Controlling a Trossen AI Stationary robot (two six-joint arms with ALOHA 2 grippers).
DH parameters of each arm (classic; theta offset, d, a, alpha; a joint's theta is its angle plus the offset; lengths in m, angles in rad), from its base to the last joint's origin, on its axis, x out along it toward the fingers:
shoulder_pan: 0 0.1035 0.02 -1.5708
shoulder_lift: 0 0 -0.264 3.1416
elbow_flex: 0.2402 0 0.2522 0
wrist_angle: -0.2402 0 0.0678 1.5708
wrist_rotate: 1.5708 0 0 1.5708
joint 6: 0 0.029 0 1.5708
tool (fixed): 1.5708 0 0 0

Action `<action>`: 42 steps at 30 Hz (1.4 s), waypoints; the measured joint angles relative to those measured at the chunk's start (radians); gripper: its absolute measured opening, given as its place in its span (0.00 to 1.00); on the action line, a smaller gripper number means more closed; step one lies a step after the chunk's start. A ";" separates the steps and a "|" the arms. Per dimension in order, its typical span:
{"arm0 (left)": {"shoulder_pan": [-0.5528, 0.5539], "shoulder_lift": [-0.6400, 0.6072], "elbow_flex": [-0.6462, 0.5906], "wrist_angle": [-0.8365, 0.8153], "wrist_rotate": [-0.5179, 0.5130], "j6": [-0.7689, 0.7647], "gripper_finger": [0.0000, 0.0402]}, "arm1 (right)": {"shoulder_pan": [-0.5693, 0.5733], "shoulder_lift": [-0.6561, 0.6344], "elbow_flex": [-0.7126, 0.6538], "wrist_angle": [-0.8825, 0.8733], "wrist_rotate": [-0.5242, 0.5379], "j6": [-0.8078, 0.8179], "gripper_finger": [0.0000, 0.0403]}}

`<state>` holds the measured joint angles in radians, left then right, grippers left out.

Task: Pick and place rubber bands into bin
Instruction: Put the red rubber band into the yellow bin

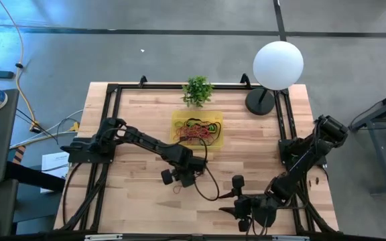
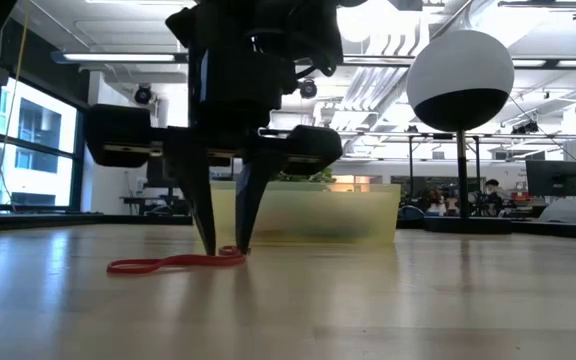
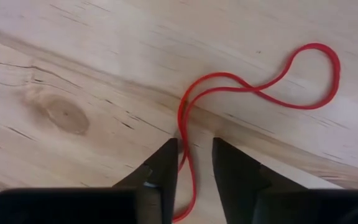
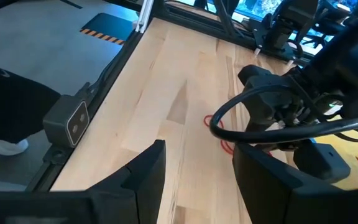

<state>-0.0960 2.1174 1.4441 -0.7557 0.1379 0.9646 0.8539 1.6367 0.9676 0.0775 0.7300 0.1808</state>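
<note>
- left hand (image 3: 194,163) is down at the counter (image 1: 139,201), lower centre of the high view, fingertips straddling two strands of a red rubber band (image 3: 260,87); the fingers are only narrowly apart, the strands run through the gap between them, and no clamp is visible, so nothing is gripped yet
- low view: same hand (image 2: 224,245) points straight down, tips at the wood, the red band (image 2: 168,263) lying flat and trailing off to frame left
- high view: that band (image 1: 177,189) sits just below the left hand (image 1: 179,178), well apart from the bin (image 1: 177,120)
- bin is upper centre of the high view, just below the potted plant (image 1: 198,90); holds a tangle of rubber bands (image 1: 196,130), mostly red and orange with some green and dark
- low view: bin wall (image 2: 308,215) is translucent yellow, behind the hand
- right hand (image 1: 244,215) waits at bottom right of the high view, over the near counter edge; its fingers (image 4: 145,171) stand partway apart, empty
- white globe lamp (image 1: 277,65) sits upper right on the counter
</note>
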 joint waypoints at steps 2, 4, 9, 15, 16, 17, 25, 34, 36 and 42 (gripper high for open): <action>0.005 0.000 0.000 0.004 0.004 0.000 0.18 | 0.000 0.000 0.000 -0.001 0.000 0.002 0.44; 0.006 0.000 0.000 0.008 0.004 0.000 0.15 | 0.000 0.000 0.000 -0.001 0.000 0.003 0.44; 0.012 0.001 0.000 0.019 0.003 0.003 0.03 | 0.000 0.000 0.000 -0.001 0.000 0.005 0.44; 0.012 0.001 -0.002 0.029 -0.005 0.021 0.02 | 0.000 0.000 0.000 -0.001 0.000 0.016 0.44; 0.011 0.000 -0.002 0.028 -0.015 0.025 0.01 | 0.000 0.000 0.000 -0.002 0.000 0.020 0.44; 0.009 0.000 -0.001 0.027 -0.030 0.028 0.01 | 0.000 0.000 0.000 -0.002 -0.002 0.021 0.44; 0.009 -0.035 -0.006 0.005 -0.074 0.023 0.00 | -0.001 0.000 0.000 -0.004 0.003 0.021 0.44; 0.009 -0.120 -0.005 -0.060 -0.162 0.000 0.00 | -0.002 0.000 0.000 -0.006 0.017 0.021 0.44; 0.011 -0.144 -0.004 -0.059 -0.163 -0.001 0.00 | -0.002 0.000 0.000 -0.006 0.017 0.021 0.44; 0.011 -0.222 -0.003 -0.056 -0.181 -0.001 0.00 | -0.003 0.000 0.000 -0.023 0.031 0.021 0.44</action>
<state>-0.0851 1.8950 1.4409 -0.8117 -0.0430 0.9640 0.8513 1.6371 0.9676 0.0548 0.7614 0.2016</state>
